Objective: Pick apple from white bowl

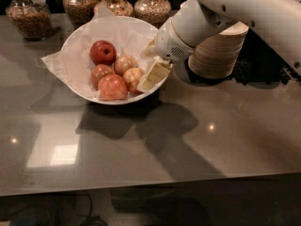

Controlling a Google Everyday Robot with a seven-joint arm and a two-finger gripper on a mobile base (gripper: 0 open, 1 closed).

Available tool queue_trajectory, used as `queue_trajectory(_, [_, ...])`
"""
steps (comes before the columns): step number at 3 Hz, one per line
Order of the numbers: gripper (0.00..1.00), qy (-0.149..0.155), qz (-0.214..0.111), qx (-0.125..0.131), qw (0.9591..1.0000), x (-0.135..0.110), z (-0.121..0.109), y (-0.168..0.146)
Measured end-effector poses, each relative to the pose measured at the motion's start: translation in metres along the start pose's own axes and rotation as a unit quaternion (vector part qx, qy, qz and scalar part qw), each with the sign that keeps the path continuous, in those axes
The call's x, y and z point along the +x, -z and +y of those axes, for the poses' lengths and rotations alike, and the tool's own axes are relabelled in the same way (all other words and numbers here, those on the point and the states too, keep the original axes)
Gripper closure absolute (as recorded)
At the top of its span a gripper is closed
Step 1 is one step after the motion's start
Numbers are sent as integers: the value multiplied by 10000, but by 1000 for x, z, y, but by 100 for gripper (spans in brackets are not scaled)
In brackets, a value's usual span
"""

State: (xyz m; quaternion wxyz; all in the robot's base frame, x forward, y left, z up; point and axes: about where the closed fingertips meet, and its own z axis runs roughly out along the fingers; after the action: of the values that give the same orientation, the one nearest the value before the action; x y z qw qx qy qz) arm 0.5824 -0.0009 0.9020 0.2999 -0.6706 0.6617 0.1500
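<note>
The white bowl (75,55), lined with crinkled white paper, stands at the back left of the grey table and holds several apples. The pale yellow-orange apple (132,77) lies at the bowl's right side, beside redder mottled apples (113,87) and a dark red apple (103,52). My gripper (153,75) reaches down from the right over the bowl's right rim and sits right against the pale apple's right side. I cannot see a grip on the apple.
A stack of cream disposable bowls (217,53) stands just right of the white bowl, behind my arm (244,8). Several glass jars of snacks (30,14) line the back edge. The table's front edge runs along the bottom.
</note>
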Motion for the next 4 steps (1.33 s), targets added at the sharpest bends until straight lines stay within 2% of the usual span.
queue_trajectory(2, [31, 1, 82, -90, 9999, 2, 1, -12])
queue_trajectory(4, [31, -183, 205, -262, 9993, 17, -2, -37])
